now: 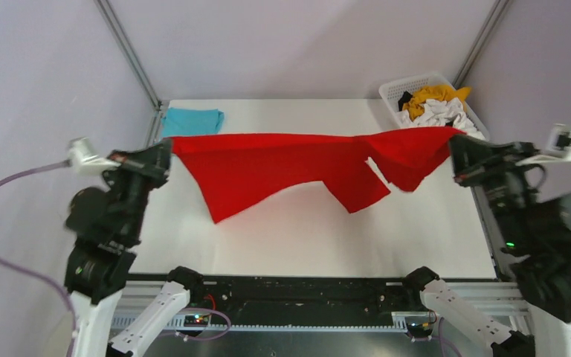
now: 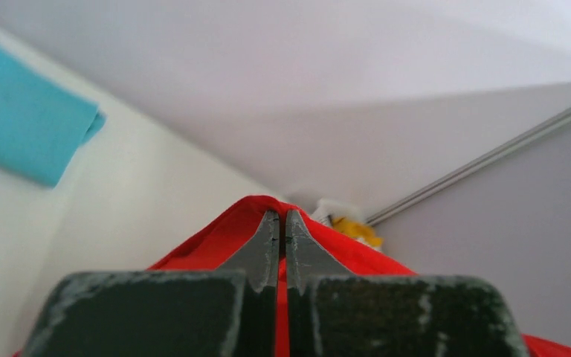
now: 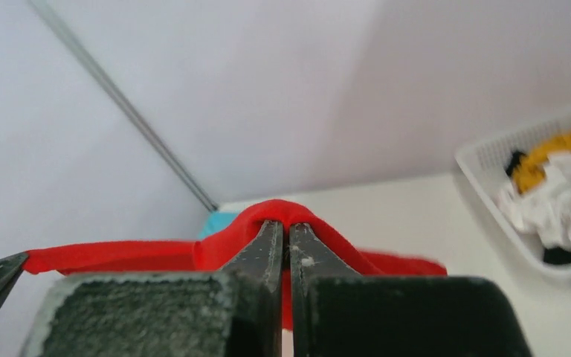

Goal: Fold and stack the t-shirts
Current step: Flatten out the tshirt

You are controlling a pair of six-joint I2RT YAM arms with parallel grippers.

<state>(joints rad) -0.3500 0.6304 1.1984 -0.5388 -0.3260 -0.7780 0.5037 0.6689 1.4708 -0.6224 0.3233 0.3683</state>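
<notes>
The large red t-shirt (image 1: 282, 167) hangs stretched in the air between my two grippers, its lower parts drooping over the white table (image 1: 305, 230). My left gripper (image 1: 168, 149) is shut on its left corner; red cloth wraps the fingertips in the left wrist view (image 2: 282, 219). My right gripper (image 1: 455, 141) is shut on its right corner, red cloth over the tips in the right wrist view (image 3: 283, 227). A folded turquoise-blue t-shirt (image 1: 192, 121) lies at the table's far left corner, also in the left wrist view (image 2: 22, 119).
A white lattice basket (image 1: 397, 90) at the far right corner holds orange-yellow (image 1: 433, 95), white (image 1: 442, 113) and black shirts; it also shows in the right wrist view (image 3: 491, 160). Grey walls and metal frame posts (image 1: 130, 52) surround the table.
</notes>
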